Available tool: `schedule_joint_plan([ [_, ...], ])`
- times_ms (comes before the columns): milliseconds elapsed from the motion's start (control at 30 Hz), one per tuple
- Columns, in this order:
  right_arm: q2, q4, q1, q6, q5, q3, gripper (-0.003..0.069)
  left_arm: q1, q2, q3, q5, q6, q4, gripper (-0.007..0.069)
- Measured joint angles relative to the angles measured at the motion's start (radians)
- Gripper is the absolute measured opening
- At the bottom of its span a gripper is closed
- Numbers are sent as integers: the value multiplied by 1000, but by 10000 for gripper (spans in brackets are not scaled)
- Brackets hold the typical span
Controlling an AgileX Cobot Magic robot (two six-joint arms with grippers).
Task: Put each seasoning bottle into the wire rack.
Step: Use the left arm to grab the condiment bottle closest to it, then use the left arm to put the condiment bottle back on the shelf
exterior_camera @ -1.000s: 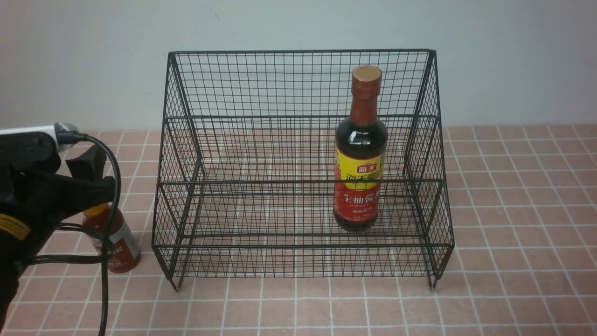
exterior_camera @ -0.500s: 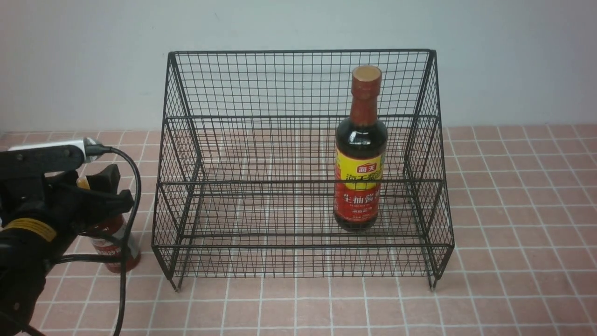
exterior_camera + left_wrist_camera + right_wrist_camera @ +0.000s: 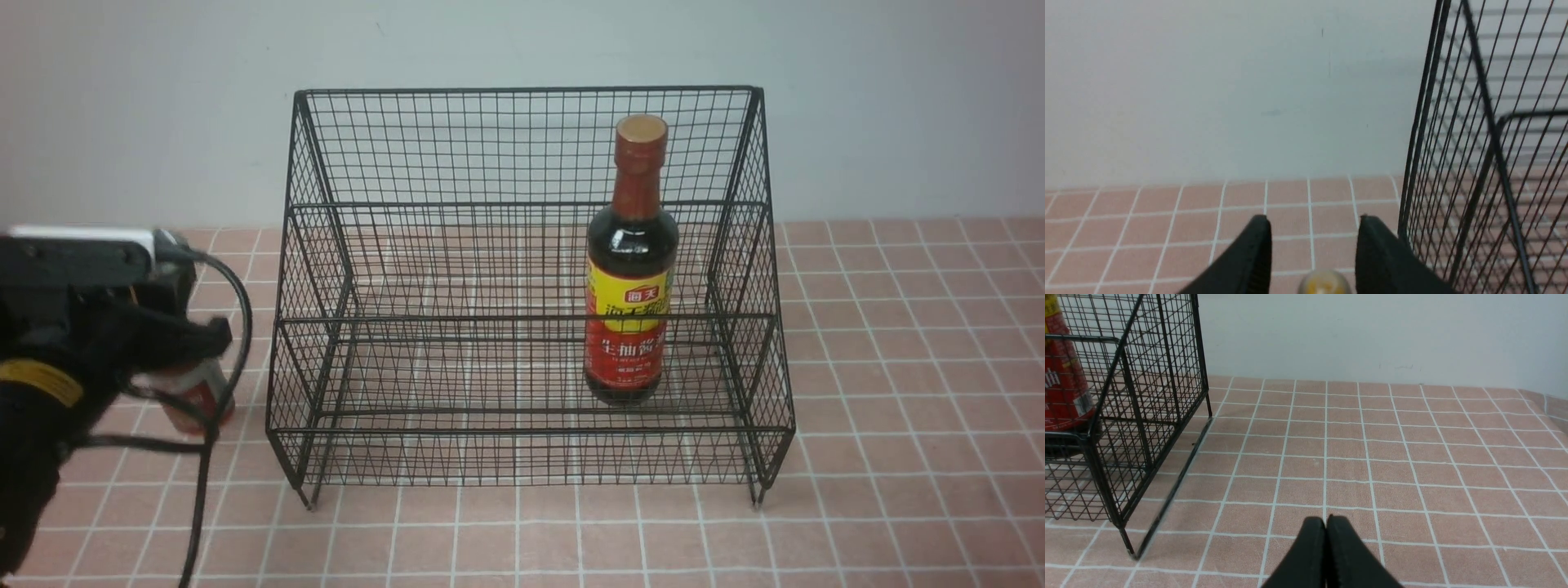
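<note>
The tall dark soy-sauce bottle (image 3: pixel 630 269) with red neck wrap stands upright inside the black wire rack (image 3: pixel 522 90), right of its middle; it also shows in the right wrist view (image 3: pixel 1061 388). The short red-sauce bottle (image 3: pixel 196 396) hangs blurred, off the tiles, left of the rack and outside it. My left gripper (image 3: pixel 192 327) is shut on it from the side. In the left wrist view its yellow cap (image 3: pixel 1323 283) sits between the left gripper's (image 3: pixel 1312 220) fingers, with the rack's side (image 3: pixel 1490 134) close by. My right gripper (image 3: pixel 1326 517) is shut and empty over the tiles right of the rack (image 3: pixel 1163 355).
The pink tiled table (image 3: pixel 898 367) runs back to a pale wall (image 3: pixel 122 122) behind the rack. A black cable (image 3: pixel 208 457) hangs from my left arm near the rack's front left leg (image 3: pixel 309 500).
My left gripper reached the red-sauce bottle, closed on it and raised it off the tiles. The soy-sauce bottle and rack have not moved.
</note>
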Motion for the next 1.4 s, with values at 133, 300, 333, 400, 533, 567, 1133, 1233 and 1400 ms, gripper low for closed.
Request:
schedule_joint_plan([
  [133, 0, 0, 0, 0, 0, 0, -11, 0, -122, -105, 118, 0, 5, 245],
  [300, 0, 0, 0, 0, 0, 0, -11, -18, -258, -300, 361, -9, 64, 245],
  [333, 0, 0, 0, 0, 0, 0, -11, -33, -276, -327, 400, -11, 72, 245],
  [400, 0, 0, 0, 0, 0, 0, -11, -76, -307, -362, 461, -21, 78, 245],
  [533, 0, 0, 0, 0, 0, 0, -11, -171, -335, -376, 509, -71, 78, 245],
  [567, 0, 0, 0, 0, 0, 0, -11, -197, -338, -376, 519, -80, 78, 245],
  [1133, 0, 0, 0, 0, 0, 0, -11, -390, -186, -376, 603, -190, 76, 245],
  [1233, 0, 0, 0, 0, 0, 0, -11, -392, -147, -376, 606, -206, 77, 245],
  [1400, 0, 0, 0, 0, 0, 0, -11, -393, -92, -376, 622, -226, 77, 245],
])
